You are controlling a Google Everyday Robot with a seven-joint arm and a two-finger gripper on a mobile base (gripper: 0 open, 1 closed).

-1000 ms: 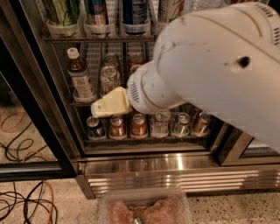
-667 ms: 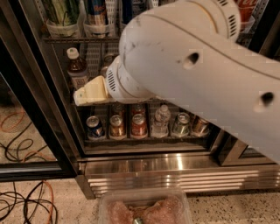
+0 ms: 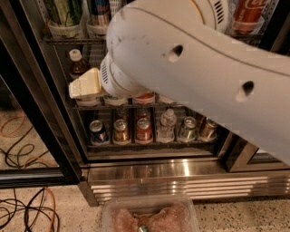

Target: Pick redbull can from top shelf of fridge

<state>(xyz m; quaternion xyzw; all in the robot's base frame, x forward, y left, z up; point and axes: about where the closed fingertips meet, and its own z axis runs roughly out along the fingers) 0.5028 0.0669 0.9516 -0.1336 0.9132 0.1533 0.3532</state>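
Arm swung further left and up; gripper (image 3: pixel 85 84) now at middle rack beside brown bottle (image 3: pixel 78 67), open or closed: cannot tell. Redbull can (image 3: pixel 99 11) sits on top shelf (image 3: pixel 65 41), above gripper, untouched. Approach step; next likely raise, align with can.

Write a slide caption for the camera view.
The pincer hovers before the fridge, below the redbull can on the top shelf.
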